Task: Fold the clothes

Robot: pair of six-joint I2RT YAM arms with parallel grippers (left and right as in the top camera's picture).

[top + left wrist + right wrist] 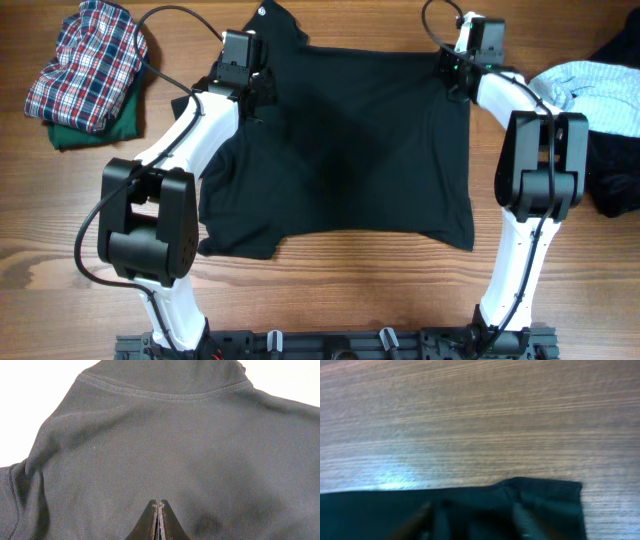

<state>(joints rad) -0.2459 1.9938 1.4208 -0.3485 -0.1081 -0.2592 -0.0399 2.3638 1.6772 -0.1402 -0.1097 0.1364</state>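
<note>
The black T-shirt point(340, 150) lies spread across the middle of the surface point(330, 300), with its collar point(160, 387) toward the left side. It looks laid flat so it can be squared before any fold. The left claw point(159, 520) is closed tight just below the collar. It is shut on nothing, above the cloth. The right claw point(472, 522) has its fingers apart over the shirt's far corner point(555, 495) toward the right edge, gripping nothing, and the cloth lies flat beneath it. A plaid garment point(85, 60) on a green one point(100, 128) sits at the far left corner. A light blue one point(590, 85) and a dark one point(610, 170) lie at the right edge, likely set aside for later.
</note>
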